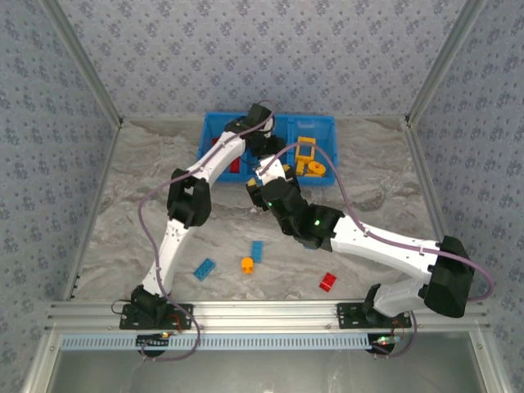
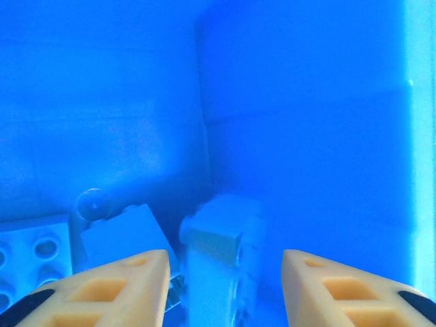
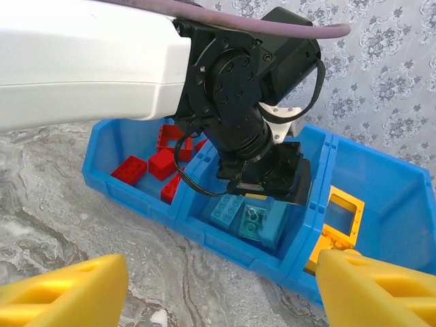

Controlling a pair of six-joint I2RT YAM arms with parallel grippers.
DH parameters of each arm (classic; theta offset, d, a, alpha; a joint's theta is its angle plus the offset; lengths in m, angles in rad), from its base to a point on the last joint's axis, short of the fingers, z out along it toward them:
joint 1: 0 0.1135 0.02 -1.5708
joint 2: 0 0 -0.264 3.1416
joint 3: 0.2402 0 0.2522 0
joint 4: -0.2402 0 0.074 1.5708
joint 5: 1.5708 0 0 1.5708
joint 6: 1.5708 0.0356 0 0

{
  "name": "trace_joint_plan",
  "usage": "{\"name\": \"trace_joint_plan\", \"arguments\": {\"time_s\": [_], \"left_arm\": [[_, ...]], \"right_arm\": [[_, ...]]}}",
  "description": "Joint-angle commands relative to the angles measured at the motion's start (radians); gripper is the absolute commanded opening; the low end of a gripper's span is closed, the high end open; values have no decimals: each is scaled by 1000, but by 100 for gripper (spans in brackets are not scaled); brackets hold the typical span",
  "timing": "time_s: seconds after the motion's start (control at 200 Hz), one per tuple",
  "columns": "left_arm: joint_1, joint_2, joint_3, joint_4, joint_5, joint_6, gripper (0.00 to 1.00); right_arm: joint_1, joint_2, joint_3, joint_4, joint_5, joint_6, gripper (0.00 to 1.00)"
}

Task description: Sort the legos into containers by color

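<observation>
Loose legos: four lie on the worktop (image 1: pixel 123 205) toward my end: a red brick (image 1: pixel 327 282), an orange-yellow piece (image 1: pixel 247 264), a light blue brick (image 1: pixel 205 268) and a second light blue brick (image 1: pixel 258 250).
Sorted legos: in the tray (image 1: pixel 323 123) I see red bricks (image 3: pixel 153 163) in the left compartment and light blue bricks (image 3: pixel 245 219) in the middle. The right one holds the yellow frame (image 3: pixel 340 212) and orange-yellow pieces (image 1: pixel 314 169).
Left pincer (image 2: pixel 225 272): down in the middle compartment, fingers apart. A single blue brick (image 2: pixel 218 252) sits between them with a gap on each side, so I judge it not gripped.
Right pincer (image 3: pixel 221 279): fingers wide apart with nothing between them, hanging just short of the tray's near wall.
Progress: I reckon most is sorted. Four pieces that I can see are left to sort, and the arms may hide more.
</observation>
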Motion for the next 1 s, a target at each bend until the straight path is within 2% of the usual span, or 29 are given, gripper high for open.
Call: {"name": "trace_joint_plan", "arguments": {"time_s": [0.0, 0.17, 0.28, 0.385, 0.515, 0.61, 0.72, 0.844, 0.994], "left_arm": [[-5, 5, 28, -6, 41, -6, 50], [-11, -40, 13, -7, 26, -4, 49], [-16, -131, -65, 35, -5, -16, 47], [-20, -279, -177, 93, -61, -37, 48], [-20, -506, -356, 115, -207, -63, 49], [-25, -719, -564, 136, -320, -61, 53], [-52, -980, -792, 122, -399, -14, 56], [-104, -1253, -993, -1, -402, 13, 63], [-219, -1503, -1142, -147, -367, 21, 67]], "right_arm": [[14, -24, 23, -28, 37, 29, 75], [27, -28, 15, -50, 39, 38, 75], [36, -55, -9, -101, 34, 75, 75], [57, -113, -47, -187, 15, 132, 72], [105, -160, -56, -392, -21, 276, 67], [142, -153, -67, -517, -126, 419, 67], [187, -106, -92, -542, -300, 564, 68], [206, 17, -32, -644, -439, 675, 73], [198, 205, 101, -758, -605, 787, 77]]}}
